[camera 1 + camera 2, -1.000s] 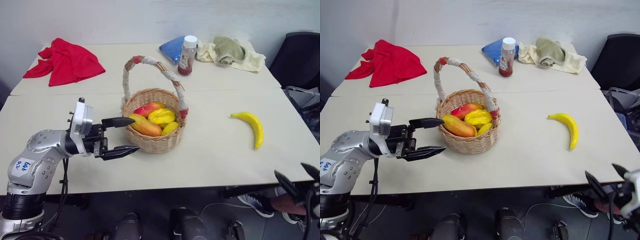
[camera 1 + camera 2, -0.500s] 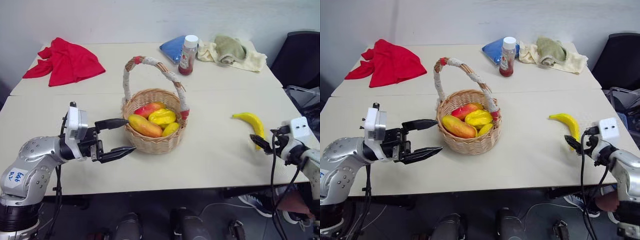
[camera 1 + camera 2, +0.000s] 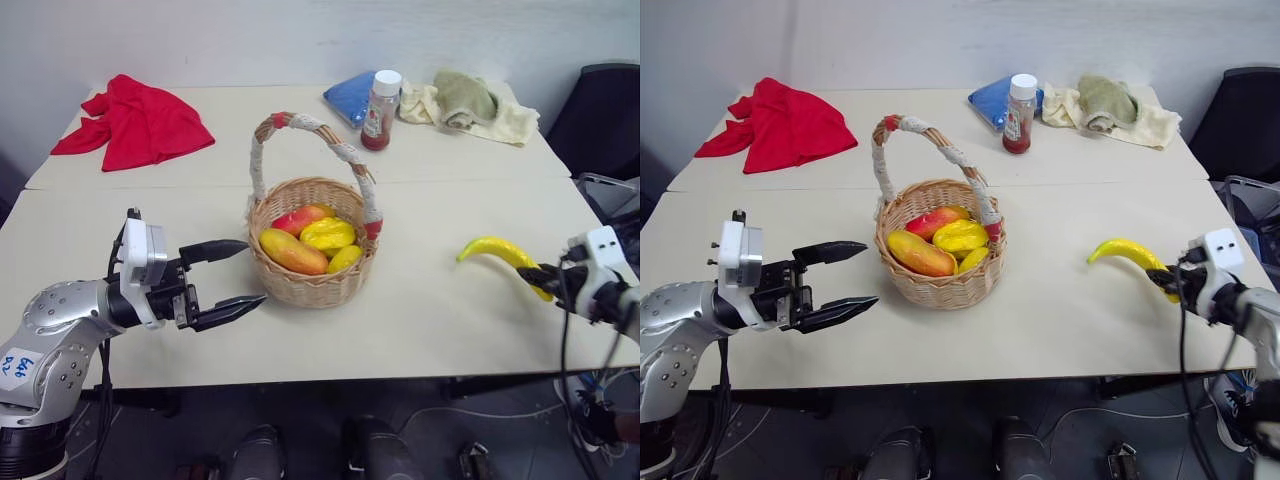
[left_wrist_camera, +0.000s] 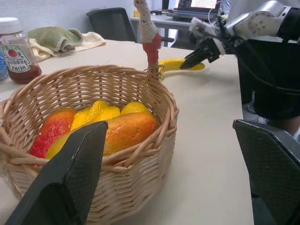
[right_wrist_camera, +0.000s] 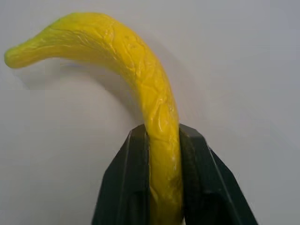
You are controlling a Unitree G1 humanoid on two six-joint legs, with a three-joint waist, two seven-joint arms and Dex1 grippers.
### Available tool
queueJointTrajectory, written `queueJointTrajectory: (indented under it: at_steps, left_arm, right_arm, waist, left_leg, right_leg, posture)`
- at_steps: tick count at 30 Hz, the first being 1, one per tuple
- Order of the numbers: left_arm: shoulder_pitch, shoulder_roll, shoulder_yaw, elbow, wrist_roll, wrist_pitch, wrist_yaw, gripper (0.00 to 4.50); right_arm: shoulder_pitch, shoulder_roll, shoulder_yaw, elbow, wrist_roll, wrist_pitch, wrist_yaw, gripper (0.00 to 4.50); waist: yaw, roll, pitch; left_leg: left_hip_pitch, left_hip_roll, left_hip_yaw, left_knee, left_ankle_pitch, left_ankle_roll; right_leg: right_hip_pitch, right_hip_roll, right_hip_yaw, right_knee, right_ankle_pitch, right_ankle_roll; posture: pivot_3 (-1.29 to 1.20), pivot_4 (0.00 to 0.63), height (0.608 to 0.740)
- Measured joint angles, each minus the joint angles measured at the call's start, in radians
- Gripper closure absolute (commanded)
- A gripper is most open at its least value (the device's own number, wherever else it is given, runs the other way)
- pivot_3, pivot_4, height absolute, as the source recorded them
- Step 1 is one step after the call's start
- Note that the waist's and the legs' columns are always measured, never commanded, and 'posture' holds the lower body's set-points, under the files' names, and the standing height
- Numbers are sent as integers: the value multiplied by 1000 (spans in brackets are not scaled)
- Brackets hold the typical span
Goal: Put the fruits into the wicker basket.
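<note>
One fruit left: the long curved yellow banana (image 3: 497, 256). The right end effector (image 5: 161, 159) has just clamped onto its near end and tipped it up off the counter (image 3: 420, 320), well right of the round wicker basket (image 3: 312, 280). Left end effector (image 3: 232, 280) hovers open beside it.
</note>
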Motion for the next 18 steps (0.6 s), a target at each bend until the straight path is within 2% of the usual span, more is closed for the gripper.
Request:
queueJointTrajectory:
  at_steps: [3, 6, 8, 12, 14, 18]
  left_arm:
    - [0, 0, 17, 3, -26, 19, 4, 0]
    - [33, 0, 19, 6, -27, 18, -2, 0]
    - [48, -6, 23, 15, -26, 17, -2, 0]
    - [71, -11, 41, 51, -21, 7, 0, 0]
    - [84, -15, 57, 54, -21, 5, 6, 0]
    - [130, -32, 107, 58, -25, -1, 24, 0]
  right_arm:
    - [34, -59, -5, -178, 94, 10, 167, 3871]
    - [21, -81, 16, -377, 243, 176, 208, 3871]
    - [-35, -61, 75, -503, 335, 273, 187, 3871]
    - [-217, 161, 185, -621, 422, 393, -22, 3871]
    - [-324, 386, 243, -643, 442, 461, -260, 3871]
    - [-393, 562, 306, -648, 418, 509, -492, 3871]
  waist:
    - [-12, -1, 0]
    - [-23, -1, 0]
    - [-26, -1, 0]
    - [-33, -4, 0]
    - [-31, -4, 0]
    - [-24, -4, 0]
  left_leg:
    - [2, 5, 2, 1, 0, -1]
    - [4, 7, 2, 0, -1, -1]
    - [3, 8, 1, 0, -1, -1]
    - [3, 9, 2, 0, -2, -3]
    - [-2, 9, 2, 1, -1, -6]
    - [-11, 9, 0, 4, -1, -6]
  right_leg:
    - [1, 1, 2, 1, 0, 0]
    - [1, 1, 3, 1, 0, 0]
    - [1, 2, 3, 1, 0, -1]
    - [0, 2, 3, 1, 0, -2]
    - [-7, 2, 3, 4, 0, -4]
    - [-13, 0, 0, 5, 0, -5]
  posture:
    - [0, 150, 740]
    - [0, 150, 740]
    - [0, 150, 740]
    - [0, 150, 740]
    - [0, 150, 740]
    - [0, 150, 740]
